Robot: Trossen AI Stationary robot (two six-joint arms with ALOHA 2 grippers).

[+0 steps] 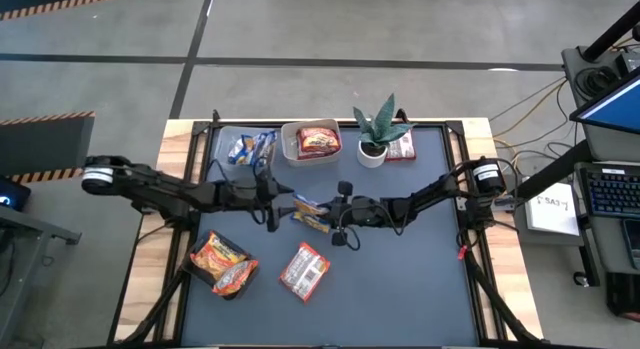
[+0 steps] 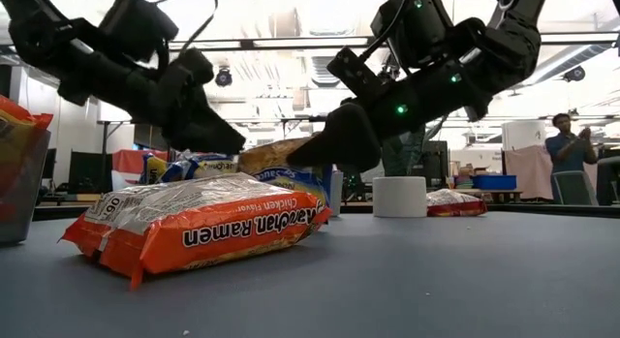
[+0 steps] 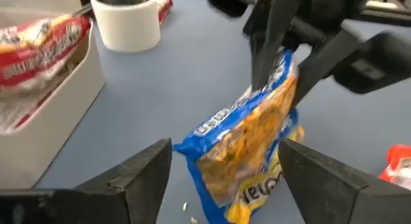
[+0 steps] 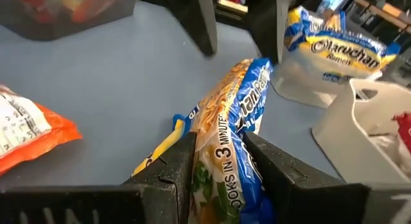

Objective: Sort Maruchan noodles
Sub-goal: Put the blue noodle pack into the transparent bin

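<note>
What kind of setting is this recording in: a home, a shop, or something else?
Most likely a robotics lab or workshop. The table stands on a bare concrete floor with hazard-striped tape, a computer desk with a keyboard sits beside it, and a person stands in the open room beyond.

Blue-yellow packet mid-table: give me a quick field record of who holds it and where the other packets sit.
held packet: blue-yellow packet, mid-table, tilted up
right pincer: shut on the blue-yellow packet
left pincer: open, fingers either side of the packet's other end
clear tub: back left, blue-yellow packets inside
white tub: back centre, holds a red packet
orange packets: front left
red-white packet: front centre, on the pad
plant pot: back right
</note>
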